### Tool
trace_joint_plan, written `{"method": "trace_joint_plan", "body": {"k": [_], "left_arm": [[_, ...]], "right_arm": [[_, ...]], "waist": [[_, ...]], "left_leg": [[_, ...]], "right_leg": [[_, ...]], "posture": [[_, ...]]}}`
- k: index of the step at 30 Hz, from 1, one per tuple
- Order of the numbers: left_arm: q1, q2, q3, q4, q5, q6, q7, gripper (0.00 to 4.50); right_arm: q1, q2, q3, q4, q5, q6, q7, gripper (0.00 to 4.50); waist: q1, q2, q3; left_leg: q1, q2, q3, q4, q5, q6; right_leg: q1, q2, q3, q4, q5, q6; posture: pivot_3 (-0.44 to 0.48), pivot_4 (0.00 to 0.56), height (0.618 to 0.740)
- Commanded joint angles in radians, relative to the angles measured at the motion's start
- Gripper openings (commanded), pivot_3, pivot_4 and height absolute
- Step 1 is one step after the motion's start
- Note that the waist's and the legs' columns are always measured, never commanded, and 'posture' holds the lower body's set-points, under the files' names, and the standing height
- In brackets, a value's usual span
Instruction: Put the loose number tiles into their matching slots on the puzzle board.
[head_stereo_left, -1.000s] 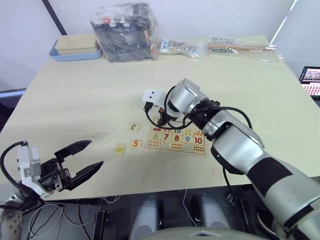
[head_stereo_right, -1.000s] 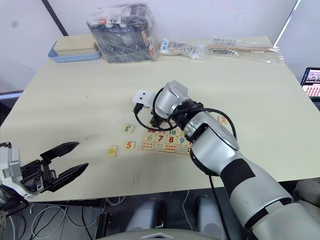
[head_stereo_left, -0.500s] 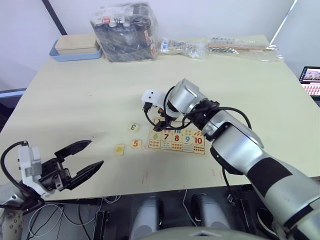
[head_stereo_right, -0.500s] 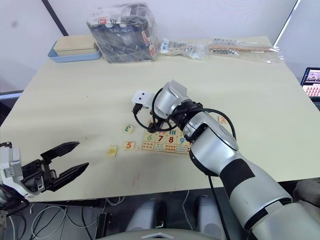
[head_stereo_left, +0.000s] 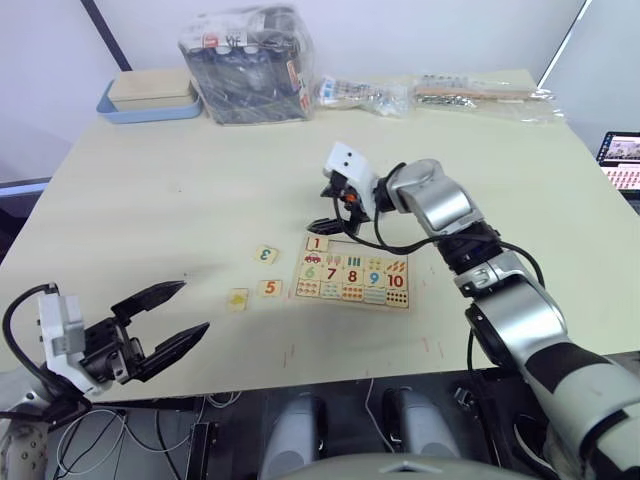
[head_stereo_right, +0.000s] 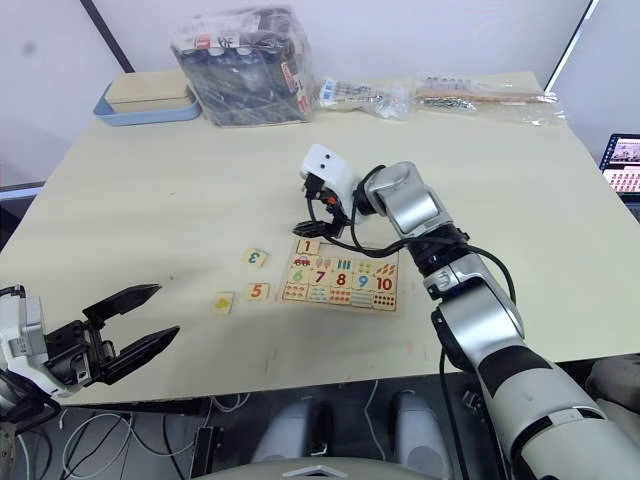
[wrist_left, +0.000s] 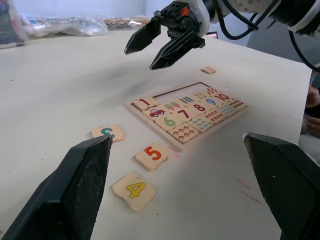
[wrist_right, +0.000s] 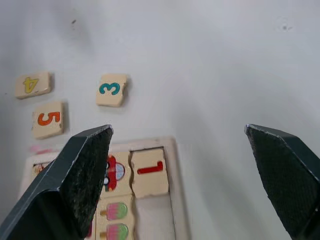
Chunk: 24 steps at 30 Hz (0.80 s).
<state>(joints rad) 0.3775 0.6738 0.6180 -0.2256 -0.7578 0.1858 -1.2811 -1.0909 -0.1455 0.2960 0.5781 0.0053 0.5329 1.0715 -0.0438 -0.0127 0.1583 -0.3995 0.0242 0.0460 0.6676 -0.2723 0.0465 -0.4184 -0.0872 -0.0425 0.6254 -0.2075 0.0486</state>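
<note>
Left eye view shows the puzzle board (head_stereo_left: 354, 273) lying flat on the bench (head_stereo_left: 180, 190), with the 1 tile (head_stereo_left: 317, 243) seated in the top-row slot at its left end. The right end effector (head_stereo_left: 332, 208) hovers above that corner, fingers spread and empty. Loose on the bench, left of the board, lie the 3 tile (head_stereo_left: 266, 254), the 5 tile (head_stereo_left: 271, 288) and the yellow 4 tile (head_stereo_left: 238, 298). The left end effector (head_stereo_left: 165, 323) is spread wide near the bench's front edge.
</note>
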Motion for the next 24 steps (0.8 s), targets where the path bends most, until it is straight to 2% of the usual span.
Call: {"method": "trace_joint_plan", "body": {"k": [1,5,7,9,13,14,15,24], "left_arm": [[-0.003,0.009,0.020,-0.019,-0.023,0.000,0.005,4.50],[-0.012,0.014,0.022,-0.015,-0.024,0.005,0.002,4.50],[-0.013,0.015,0.025,-0.013,-0.025,0.007,0.000,4.50],[-0.013,0.016,0.027,-0.011,-0.025,0.007,-0.001,4.50],[-0.014,0.021,0.031,-0.008,-0.026,0.007,-0.002,4.50],[-0.014,0.022,0.031,-0.008,-0.026,0.007,-0.001,4.50],[-0.014,0.022,0.031,-0.008,-0.026,0.007,-0.001,4.50],[-0.011,0.019,0.028,-0.014,-0.025,0.007,0.003,4.50]], "right_arm": [[0.005,-0.013,-0.020,-0.036,0.032,-0.076,0.030,4.44],[0.052,-0.012,-0.026,0.020,0.029,-0.192,0.002,4.44],[0.055,0.000,-0.027,0.065,0.022,-0.226,-0.026,3.89],[0.055,0.007,-0.025,0.097,0.017,-0.246,-0.039,3.11],[0.045,0.020,-0.030,0.153,0.015,-0.257,-0.065,1.04],[0.044,0.021,-0.030,0.161,0.016,-0.260,-0.065,0.41],[0.044,0.022,-0.029,0.166,0.017,-0.262,-0.063,0.05],[0.056,0.029,-0.010,0.192,-0.006,-0.297,-0.069,0.05]], "waist": [[0.000,0.000,0.000],[0.001,0.000,0.000],[0.001,-0.001,0.000],[0.001,-0.001,0.000],[0.001,-0.001,0.000],[0.001,-0.001,0.000],[0.002,-0.001,0.000],[0.002,-0.001,0.000]], "left_leg": [[0.000,0.000,0.000,0.000,0.000,0.000],[0.000,0.000,0.000,0.000,0.000,0.000],[0.000,0.000,0.001,0.000,0.000,0.000],[0.000,0.000,0.001,0.000,0.001,-0.002],[0.000,0.000,0.000,0.000,0.002,-0.003],[0.000,0.000,0.000,0.000,0.002,-0.003],[0.000,0.000,0.001,0.000,0.002,-0.003],[0.000,0.000,0.000,0.000,0.002,-0.003]], "right_leg": [[0.000,0.000,0.000,0.000,0.000,0.000],[0.001,0.001,0.000,0.000,0.000,0.000],[0.001,0.000,0.000,0.000,0.000,0.000],[0.001,0.000,0.000,0.000,0.000,0.000],[0.001,0.001,0.000,0.000,-0.001,-0.001],[0.001,0.001,0.000,0.000,-0.001,-0.001],[0.001,0.000,0.000,0.000,-0.001,-0.001],[0.001,0.000,0.001,0.000,-0.001,-0.001]], "posture": [[0.000,0.150,0.740],[0.000,0.150,0.740],[0.000,0.150,0.740],[0.000,0.150,0.740],[0.000,0.150,0.740],[0.000,0.150,0.740],[0.000,0.150,0.740],[0.000,0.150,0.740]]}}
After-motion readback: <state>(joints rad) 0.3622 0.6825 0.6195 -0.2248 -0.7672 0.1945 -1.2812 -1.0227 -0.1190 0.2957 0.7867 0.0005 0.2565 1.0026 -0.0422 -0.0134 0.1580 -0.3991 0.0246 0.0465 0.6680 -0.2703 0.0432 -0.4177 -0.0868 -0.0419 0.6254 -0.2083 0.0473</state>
